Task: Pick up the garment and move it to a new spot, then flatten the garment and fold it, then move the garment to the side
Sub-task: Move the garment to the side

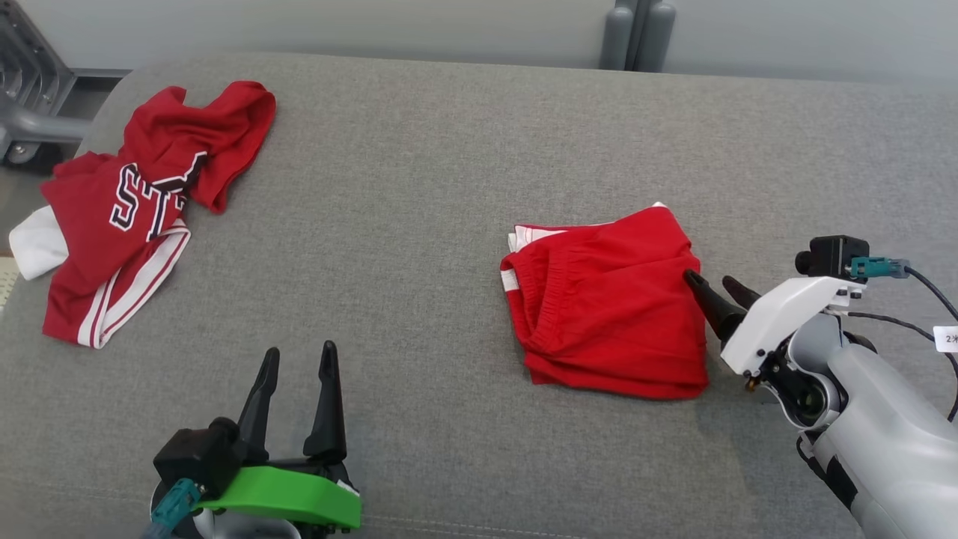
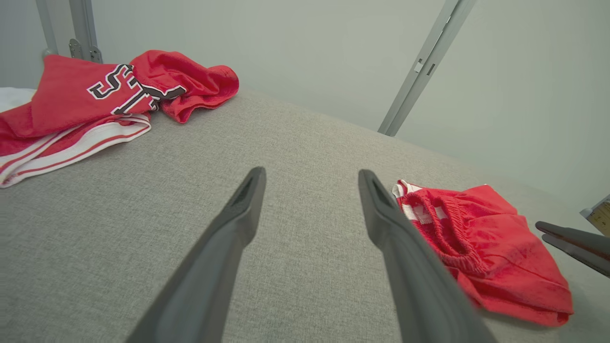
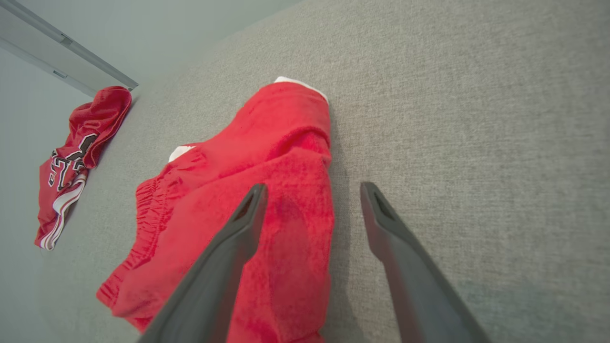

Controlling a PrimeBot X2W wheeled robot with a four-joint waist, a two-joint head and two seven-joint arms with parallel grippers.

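Note:
A folded pair of red shorts, the garment (image 1: 606,303), lies right of centre on the grey couch surface, its elastic waistband facing left (image 2: 476,247) (image 3: 267,190). My right gripper (image 1: 709,280) stands open at the garment's right edge, one finger over the fabric and the other over bare couch (image 3: 312,188); nothing is held. At the lower left my left gripper (image 1: 299,352) is open and empty, well left of the garment (image 2: 312,174).
A crumpled red jersey (image 1: 142,206) with black-and-white letters and white trim lies at the far left, near the couch edge (image 2: 95,102) (image 3: 76,157). Grey couch fabric (image 1: 404,217) spreads between the two garments. A grey frame post (image 1: 636,34) stands behind.

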